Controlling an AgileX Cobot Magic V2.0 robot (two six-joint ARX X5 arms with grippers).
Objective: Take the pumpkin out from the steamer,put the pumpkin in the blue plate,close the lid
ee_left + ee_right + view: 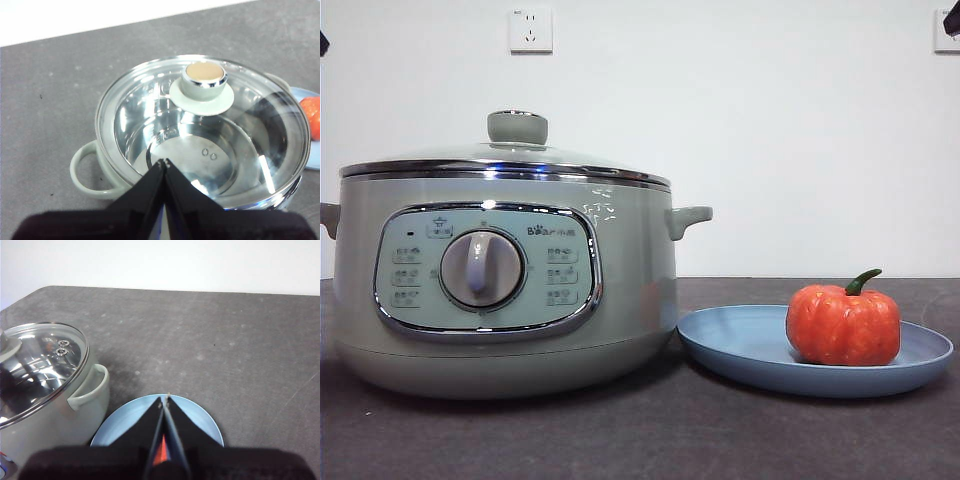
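Observation:
The orange-red pumpkin [843, 325] with its green stem sits on the blue plate [740, 345], to the right of the steamer [500, 280]. The glass lid [510, 155] with its green knob rests closed on the steamer. In the left wrist view my left gripper [164, 162] is shut and empty, high above the lid [200, 120]; the pumpkin's edge [312, 112] shows beside the pot. My right gripper [164, 400] is shut and empty above the plate [195, 420]; a sliver of pumpkin [161, 456] shows between its jaws. In the front view both arms show only as dark tips at the top corners.
The steamer's right side handle sticks out toward the plate. A white wall with a socket [530, 30] stands behind the dark table [720, 440].

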